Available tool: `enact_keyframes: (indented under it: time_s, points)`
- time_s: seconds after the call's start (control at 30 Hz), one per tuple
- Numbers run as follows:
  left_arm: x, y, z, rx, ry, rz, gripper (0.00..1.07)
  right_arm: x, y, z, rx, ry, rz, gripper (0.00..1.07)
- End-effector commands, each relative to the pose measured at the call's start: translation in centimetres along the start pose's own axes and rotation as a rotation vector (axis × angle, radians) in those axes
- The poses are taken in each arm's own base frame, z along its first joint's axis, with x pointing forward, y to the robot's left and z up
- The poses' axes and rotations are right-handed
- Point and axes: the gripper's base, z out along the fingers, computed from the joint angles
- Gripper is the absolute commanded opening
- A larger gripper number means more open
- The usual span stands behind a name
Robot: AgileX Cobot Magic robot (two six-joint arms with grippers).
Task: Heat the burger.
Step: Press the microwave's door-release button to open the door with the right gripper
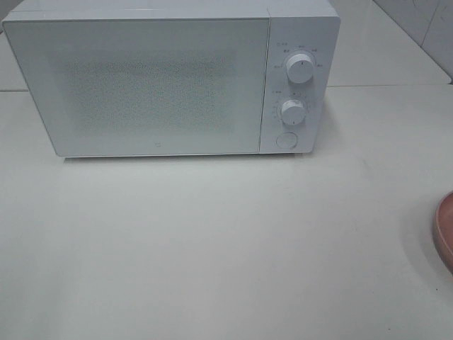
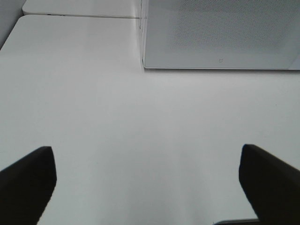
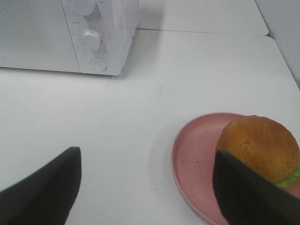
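Observation:
A white microwave (image 1: 170,78) with its door shut stands at the back of the white table; it also shows in the left wrist view (image 2: 220,35) and the right wrist view (image 3: 65,35). The burger (image 3: 258,146), a golden-brown bun with green lettuce showing, sits on a round pink plate (image 3: 194,157); only the plate's edge (image 1: 444,230) shows at the right in the exterior high view. My right gripper (image 3: 145,187) is open and empty above the table beside the plate. My left gripper (image 2: 147,180) is open and empty over bare table in front of the microwave.
The microwave has two round knobs (image 1: 301,69) (image 1: 291,110) and a round door button (image 1: 286,140) on its right panel. A seam between tables (image 1: 382,86) runs behind the microwave. The right table edge (image 3: 283,61) lies beyond the plate.

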Motion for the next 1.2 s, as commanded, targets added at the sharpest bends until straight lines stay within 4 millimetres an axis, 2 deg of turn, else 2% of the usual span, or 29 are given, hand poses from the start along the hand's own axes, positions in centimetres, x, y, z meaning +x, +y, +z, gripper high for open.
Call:
enact_keyframes:
  time_s: [0.03, 0.57, 0.77, 1.0, 1.2]
  points:
    - [0.1, 0.0, -0.2, 0.001, -0.030, -0.008, 0.98, 0.0, 0.0, -0.3, 0.002, -0.037, -0.007, 0.73]
    - [0.1, 0.0, -0.2, 0.001, -0.030, -0.008, 0.98, 0.0, 0.0, -0.4, 0.002, -0.043, 0.003, 0.73]
    - [0.1, 0.0, -0.2, 0.001, -0.030, -0.008, 0.98, -1.1, 0.0, -0.2, 0.000, -0.058, 0.022, 0.73]
    - [0.1, 0.0, -0.2, 0.001, -0.030, -0.008, 0.98, -2.5, 0.1, 2.5, 0.002, 0.047, 0.019, 0.73]
    - [0.1, 0.0, -0.2, 0.001, -0.030, -0.008, 0.98, -3.8, 0.2, 4.7, 0.000, 0.056, 0.009, 0.73]
